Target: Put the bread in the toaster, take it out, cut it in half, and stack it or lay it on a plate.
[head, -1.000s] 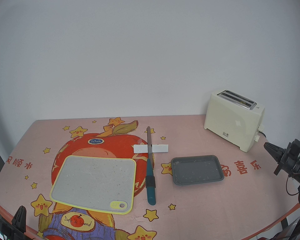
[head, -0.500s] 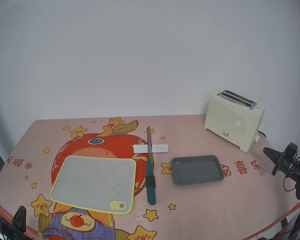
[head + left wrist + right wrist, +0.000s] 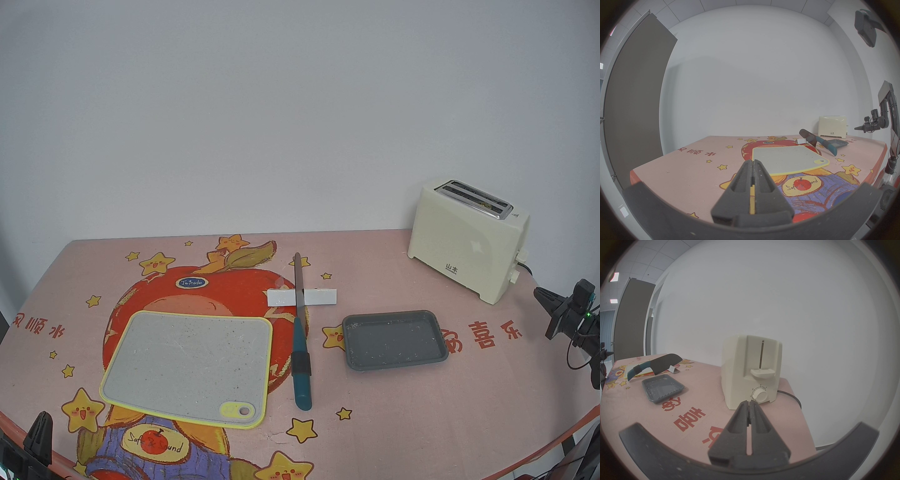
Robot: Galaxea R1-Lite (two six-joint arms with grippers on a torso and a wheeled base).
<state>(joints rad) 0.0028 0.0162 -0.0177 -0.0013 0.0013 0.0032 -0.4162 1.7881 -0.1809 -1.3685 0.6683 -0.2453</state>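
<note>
**Desk:** Where does the robot stand on the toast job?

**Caption writer:** The right tool (image 3: 540, 294), its jaws pressed together on nothing, hangs just off the lever end of the cream toaster (image 3: 469, 240), which stands at the far right corner of the bench (image 3: 437, 412).

**Desk:** And the bread?

**Caption writer:** No slice lies on the bench. Whether one sits down in the slots cannot be told. The lever (image 3: 762, 373) looks low in its track, which suggests toasting may be under way.

**Desk:** Which arm is placed for the next move?

**Caption writer:** The right, by far. The toaster's long axis points toward that tool, lever end first, so the tool faces the lever and the dial below it head-on. The left tool (image 3: 753, 162), also closed and empty, sits at the near left edge of the bench, well apart from the toaster. The cutting board (image 3: 187, 365), the knife (image 3: 300, 337) and the grey plate (image 3: 395, 339) lie in a row between the two arms.
</note>
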